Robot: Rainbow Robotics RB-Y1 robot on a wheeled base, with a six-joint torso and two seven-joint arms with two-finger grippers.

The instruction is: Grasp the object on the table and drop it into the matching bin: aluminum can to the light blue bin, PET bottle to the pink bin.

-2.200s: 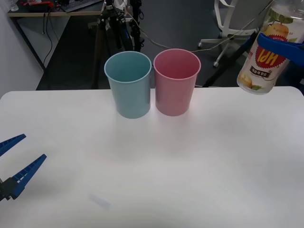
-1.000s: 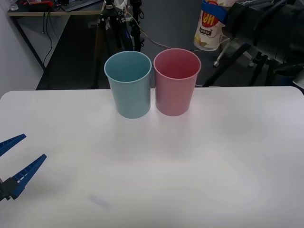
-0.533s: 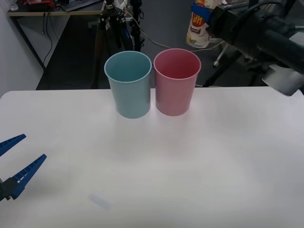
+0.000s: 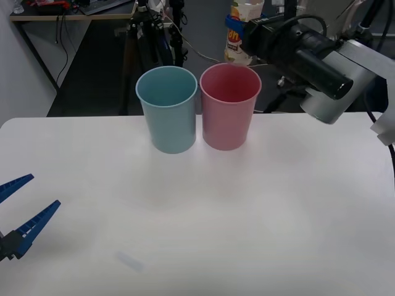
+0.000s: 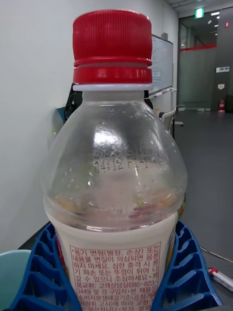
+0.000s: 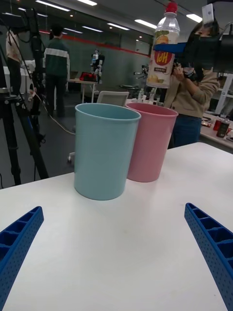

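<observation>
above the far side of the white table [image 4: 259, 203], the right pincer [image 4: 237, 32] holds the pet bottle [image 4: 238, 31] in the air, its blue ribbed fingers [image 5: 187, 272] closed on the yellow-orange label. in the front view the bottle hangs just beyond and above the back rim of the pink bin [image 4: 228, 105], with its lower end toward the bin. in the left wrist view the bottle [image 6: 162, 48] stands upright, red cap on top, over the pink bin [image 6: 149, 141]. the right wrist view shows the red cap and the clear upper part of the bottle [image 5: 114, 170], with the label below it.

the pink bin and the light blue bin [image 4: 167, 108] stand upright side by side near the table's far edge, so close that they look to be touching. the table is wide, flat and white, with a faint grey smudge [image 4: 130, 262] near its front edge.

the left pincer [image 4: 18, 213] rests low at the table's near left side, its fingers [image 6: 211, 245] spread wide apart and holding nothing.

behind the table the floor is dark. a tripod [image 4: 139, 31] stands behind the blue bin, and cables trail across the floor.
</observation>
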